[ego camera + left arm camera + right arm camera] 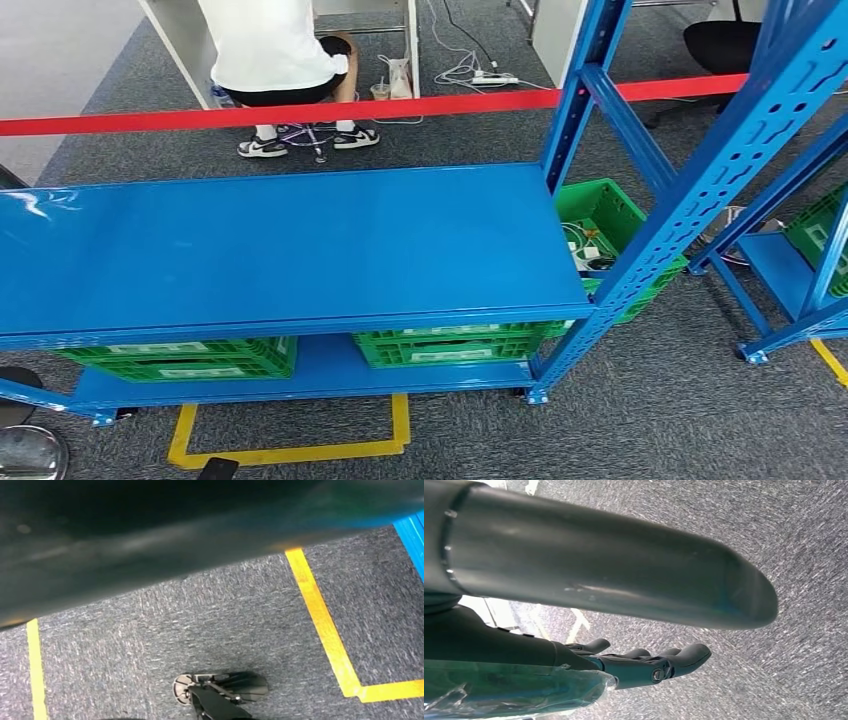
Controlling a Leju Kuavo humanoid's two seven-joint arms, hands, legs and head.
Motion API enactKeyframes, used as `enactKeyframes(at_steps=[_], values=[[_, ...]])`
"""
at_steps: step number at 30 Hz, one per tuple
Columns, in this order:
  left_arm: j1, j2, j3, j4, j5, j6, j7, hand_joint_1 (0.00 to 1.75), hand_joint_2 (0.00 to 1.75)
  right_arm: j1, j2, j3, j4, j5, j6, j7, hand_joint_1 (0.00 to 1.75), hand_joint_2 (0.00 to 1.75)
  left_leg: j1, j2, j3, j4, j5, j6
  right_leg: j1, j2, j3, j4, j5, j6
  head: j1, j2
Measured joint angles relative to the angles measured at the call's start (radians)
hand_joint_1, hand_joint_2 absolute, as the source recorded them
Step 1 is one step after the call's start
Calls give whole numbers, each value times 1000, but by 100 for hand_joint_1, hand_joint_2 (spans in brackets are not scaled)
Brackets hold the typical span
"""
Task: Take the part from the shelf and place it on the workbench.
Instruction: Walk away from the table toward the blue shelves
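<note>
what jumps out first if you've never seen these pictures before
The broad glossy blue shelf top spans the middle of the head view, bare, with green crates tucked on the level beneath it. Behind it a red barrier tape runs across, and a seated person sits just past it. In the right wrist view the right hand is open and empty.

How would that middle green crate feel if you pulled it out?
The green crate probably stays stiff: its walls look like moulded plastic grid. It likely slides easily on the smooth blue lower shelf. Weight is anyone's guess; its contents are hidden.
</note>
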Motion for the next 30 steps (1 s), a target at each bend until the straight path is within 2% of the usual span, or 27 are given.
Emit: enactKeyframes(at_steps=[13, 30], values=[[0, 0, -6, 0, 0, 2, 4, 0, 0, 0, 0, -4, 0, -10, 1, 1, 0, 0, -7, 0, 0, 1, -1, 2, -7, 0, 3, -5, 1, 2, 0, 0], [-1, 0, -6, 0, 1, 4, 4, 0, 0, 0, 0, -17, 0, -15, 1, 0, 0, 0, -7, 0, 0, 1, -2, 3, -8, 0, 3, -5, 1, 3, 0, 0]])
